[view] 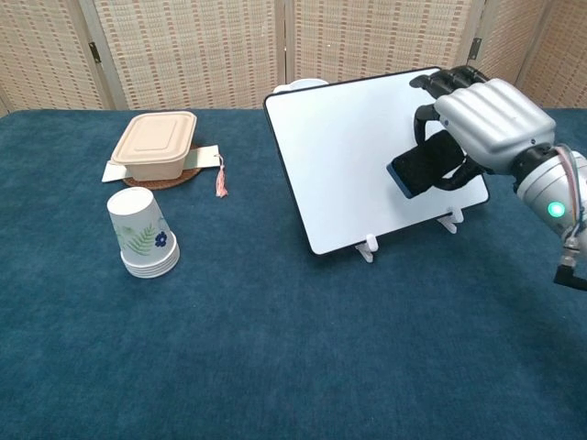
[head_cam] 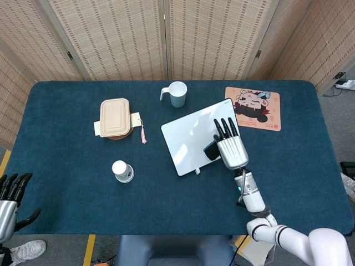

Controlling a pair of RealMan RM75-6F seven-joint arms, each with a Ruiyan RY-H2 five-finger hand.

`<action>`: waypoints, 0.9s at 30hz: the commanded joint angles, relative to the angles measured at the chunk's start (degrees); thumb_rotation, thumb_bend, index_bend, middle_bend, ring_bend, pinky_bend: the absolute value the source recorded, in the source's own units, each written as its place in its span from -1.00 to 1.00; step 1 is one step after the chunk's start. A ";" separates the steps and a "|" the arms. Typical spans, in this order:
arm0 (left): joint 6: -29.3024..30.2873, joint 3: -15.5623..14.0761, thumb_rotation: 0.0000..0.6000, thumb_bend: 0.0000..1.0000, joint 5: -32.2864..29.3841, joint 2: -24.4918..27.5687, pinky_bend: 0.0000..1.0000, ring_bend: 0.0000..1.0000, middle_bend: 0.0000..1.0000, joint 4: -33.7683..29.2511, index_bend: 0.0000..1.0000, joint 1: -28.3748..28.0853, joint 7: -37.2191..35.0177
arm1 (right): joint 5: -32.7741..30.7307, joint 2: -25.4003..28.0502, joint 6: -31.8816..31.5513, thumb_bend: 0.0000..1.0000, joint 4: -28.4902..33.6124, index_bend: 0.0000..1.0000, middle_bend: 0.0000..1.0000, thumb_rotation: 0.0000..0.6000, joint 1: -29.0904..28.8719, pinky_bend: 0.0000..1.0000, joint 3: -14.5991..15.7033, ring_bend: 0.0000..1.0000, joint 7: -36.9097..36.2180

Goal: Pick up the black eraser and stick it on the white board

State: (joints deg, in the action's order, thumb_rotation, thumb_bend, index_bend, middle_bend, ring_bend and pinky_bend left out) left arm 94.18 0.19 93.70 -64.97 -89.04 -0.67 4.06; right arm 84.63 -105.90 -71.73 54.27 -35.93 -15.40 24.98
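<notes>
Black eraser [head_cam: 211, 151] sits in the right hand [head_cam: 230, 148], held over the lower right part of the white board [head_cam: 188, 136] in the head view; the left hand [head_cam: 10, 194] idles, fingers apart and empty, at the table's near-left corner. From the chest view, fingers curl around the eraser just before the board face, so I judge the sticking step underway, and next comes pressing it flat, then letting go.

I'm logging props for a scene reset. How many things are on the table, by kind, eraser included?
Cups: 2, a mug and a paper cup stack
Lunch box: 1
White board: 1
Cartoon mat: 1
Black eraser: 1, in the right hand
Tasselled bookmark: 1
Round coaster: 1, under the lunch box
Total: 8
</notes>
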 commanded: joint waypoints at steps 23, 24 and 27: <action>1.45 -0.40 1.00 -0.53 0.81 0.39 -1.00 -0.80 -0.67 -1.01 -0.83 1.22 0.23 | -2.23 -4.77 -0.59 -0.62 -10.65 -0.76 -1.00 1.00 -4.70 -1.00 0.41 -1.00 -4.08; 1.51 -0.36 1.00 -0.52 0.80 0.39 -1.00 -0.80 -0.67 -0.95 -0.83 1.24 0.22 | -2.05 -3.96 -1.09 -0.62 -9.45 -0.77 -1.00 1.00 -4.00 -1.00 0.90 -1.00 -4.22; 1.21 -0.25 1.00 -0.52 0.53 0.43 -1.00 -0.80 -0.67 -0.86 -0.83 1.14 -0.08 | -1.00 0.84 -3.46 -0.62 -2.14 -0.80 -1.00 1.00 -0.20 -1.00 3.53 -1.00 -4.16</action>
State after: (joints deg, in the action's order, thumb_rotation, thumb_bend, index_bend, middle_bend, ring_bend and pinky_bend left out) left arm 95.46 -0.07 94.29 -64.57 -89.91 0.51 4.07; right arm 82.73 -109.01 -73.20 46.39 -39.27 -14.14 20.84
